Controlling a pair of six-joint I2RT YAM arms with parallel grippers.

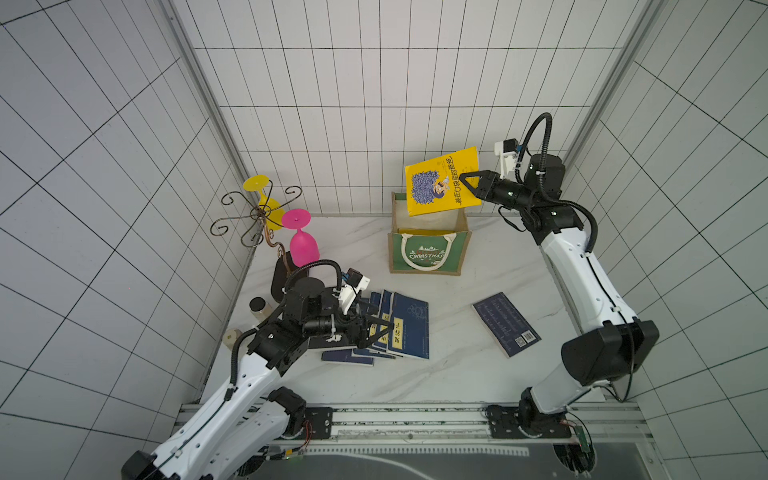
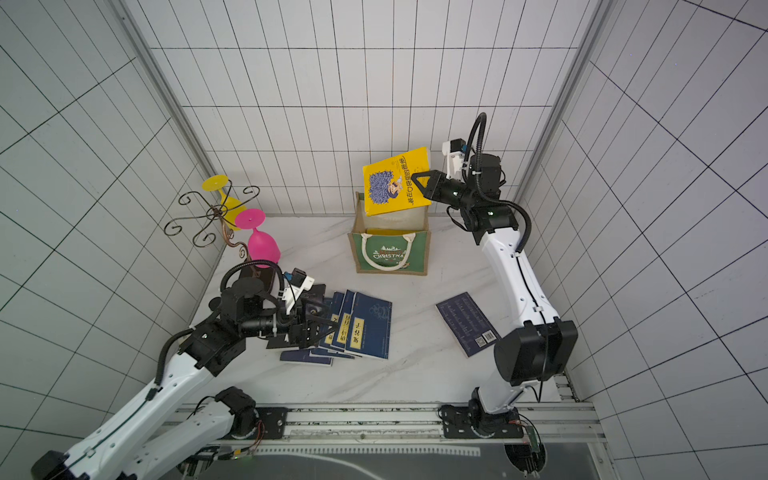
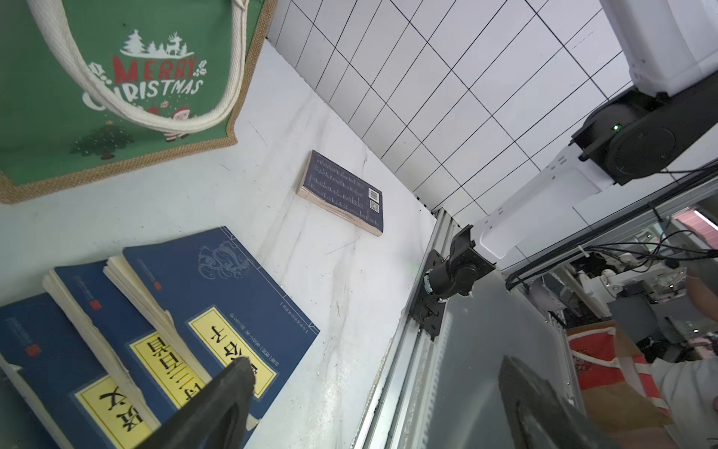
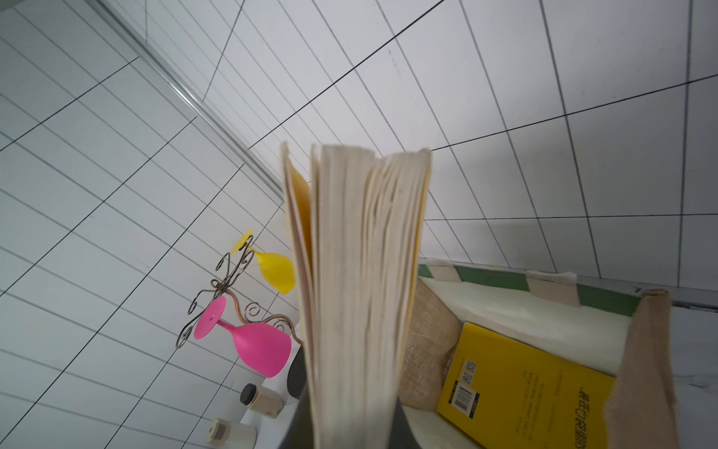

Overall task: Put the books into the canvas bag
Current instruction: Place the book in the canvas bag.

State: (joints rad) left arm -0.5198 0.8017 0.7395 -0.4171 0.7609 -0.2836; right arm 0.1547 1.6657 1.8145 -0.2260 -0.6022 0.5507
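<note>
Right gripper (image 1: pixel 471 183) is clamped on the edge of a yellow book (image 1: pixel 432 187), which I see hanging tilted in the air over the open mouth of the canvas bag (image 1: pixel 430 259). From the right wrist camera the held book's loose page edges fill the middle of my view. The bag stands upright on the table (image 1: pixel 457 374) near the back wall, with its green CHRISTMAS panel and a rope handle turned toward the arm bases. A second yellow book (image 4: pixel 516 388) is already inside it, back cover and barcode showing.

My left gripper (image 1: pixel 376 332) is spread wide and holds nothing. It hovers well above the fanned navy books (image 1: pixel 409 328) at the left of the table. On the left wrist camera one of its fingers (image 3: pixel 233 388) crosses the yellow label of the topmost book in the view, without touching it. One more navy book (image 1: pixel 505 324) lies alone, back cover up, well apart to the right beside the right arm.
</note>
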